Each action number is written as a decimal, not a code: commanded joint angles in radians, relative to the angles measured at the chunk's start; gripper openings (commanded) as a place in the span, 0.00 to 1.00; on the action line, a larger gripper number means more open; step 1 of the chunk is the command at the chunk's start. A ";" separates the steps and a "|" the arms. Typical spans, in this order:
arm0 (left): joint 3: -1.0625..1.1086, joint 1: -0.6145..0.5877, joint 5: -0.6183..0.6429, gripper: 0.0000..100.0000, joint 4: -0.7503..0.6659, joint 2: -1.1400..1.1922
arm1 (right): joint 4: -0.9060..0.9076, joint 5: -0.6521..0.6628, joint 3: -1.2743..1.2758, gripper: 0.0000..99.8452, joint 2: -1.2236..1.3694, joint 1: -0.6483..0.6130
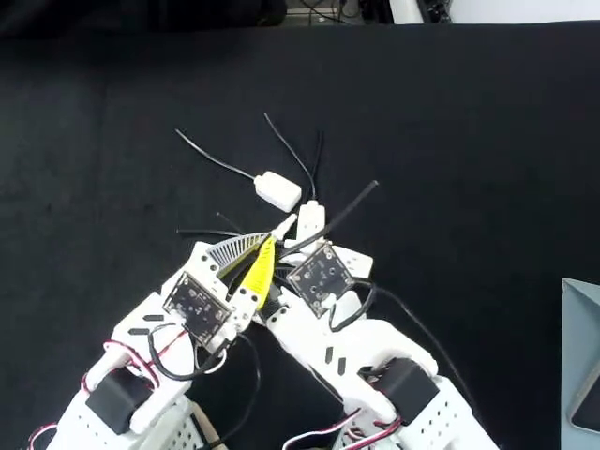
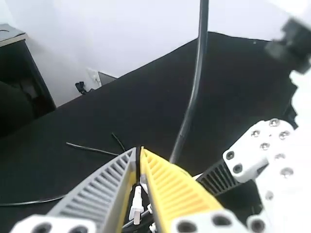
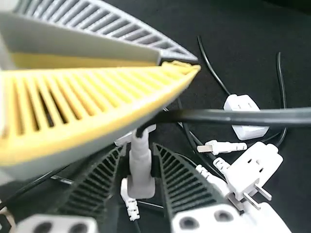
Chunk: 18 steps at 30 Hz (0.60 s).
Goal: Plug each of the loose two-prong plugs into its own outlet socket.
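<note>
The plug (image 3: 140,170) sits grasped in the right gripper (image 3: 137,148) near the tabletop's (image 1: 450,112) middle — the left gripper (image 2: 138,151), clenched, lies over a black cord (image 3: 243,116). Just beyond lie an outlet socket (image 3: 245,110) and a pronged adapter (image 3: 252,170) — well apart from the far edge; a grey box (image 1: 581,356) sits at the right edge.

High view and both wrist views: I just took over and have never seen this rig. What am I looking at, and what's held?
Two robot arms sit side by side at a black table. The high view looks down from above; each wrist view rides on one arm. The left hand is grey and yellow, shut, its tip near the right hand, whose black fingers clamp a white plug on a black cable. Loose on the table: a white socket block, a white block with two prongs, and a small plug.
</note>
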 commanded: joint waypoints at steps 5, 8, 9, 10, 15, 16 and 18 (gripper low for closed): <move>-0.021 -0.229 -0.002 0.03 -0.018 0.002 | -0.026 0.009 -0.015 0.01 -0.008 -0.008; 0.039 -0.249 -0.002 0.03 -0.021 0.002 | -0.069 0.009 -0.008 0.01 -0.008 -0.011; 0.048 -0.232 -0.002 0.03 -0.020 0.002 | -0.083 0.009 -0.007 0.01 -0.007 -0.011; 0.053 -0.206 -0.002 0.03 -0.018 0.002 | -0.092 0.009 -0.005 0.01 -0.001 -0.011; 0.045 -0.053 -0.009 0.03 -0.018 0.002 | -0.086 0.009 -0.004 0.01 0.001 -0.011; 0.036 -0.033 -0.009 0.03 -0.018 0.002 | -0.077 0.009 -0.001 0.01 0.001 -0.011; 0.016 0.001 -0.009 0.03 -0.018 0.002 | -0.066 0.011 0.008 0.01 0.001 -0.011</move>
